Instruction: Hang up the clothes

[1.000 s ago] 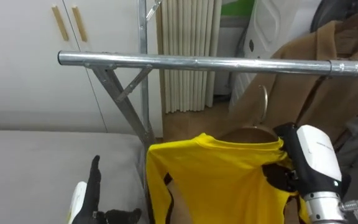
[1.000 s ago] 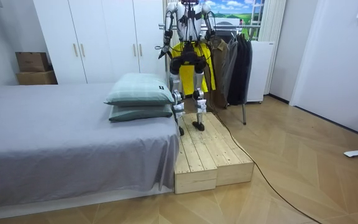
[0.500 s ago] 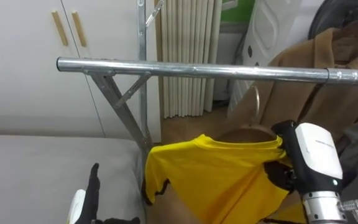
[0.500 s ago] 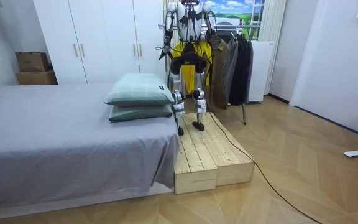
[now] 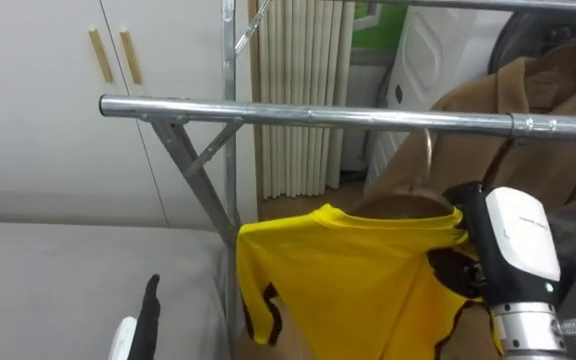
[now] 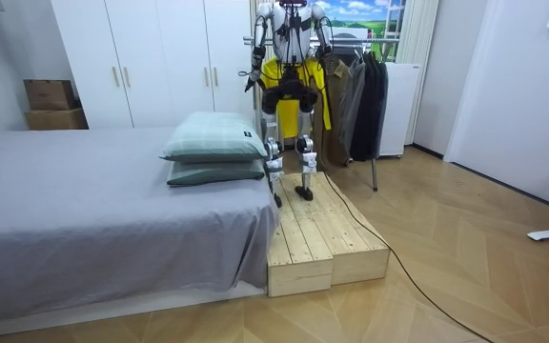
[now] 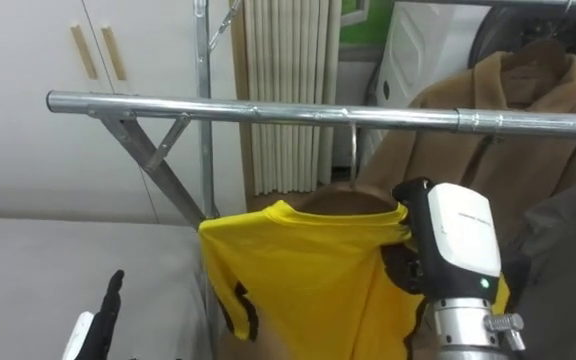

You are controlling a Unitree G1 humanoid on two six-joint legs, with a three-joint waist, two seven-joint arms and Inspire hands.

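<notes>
Right hand [image 5: 450,274] clamped on yellow shirt [image 5: 348,275], hanger hook [image 5: 426,160] up at the rail [image 5: 308,114]; I can't tell if hooked. Left hand [image 5: 149,308] low left, fingers straight.

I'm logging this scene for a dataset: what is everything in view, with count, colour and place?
clothes rail: one, silver, across in front of the robot
yellow shirt: one, yellow, on a hanger just below the rail
hanger hook: one, metal, close under the rail
brown coat: one, brown, hanging behind the rail, right
wardrobe: one, white, behind the rail, left
bed: one, grey, beside the robot
pillows: two, pale grey-green, stacked on the bed
wooden platform: one, pale wood, under the robot
left hand: black, open, low left
right hand: black, gripping the shirt's shoulder
</notes>
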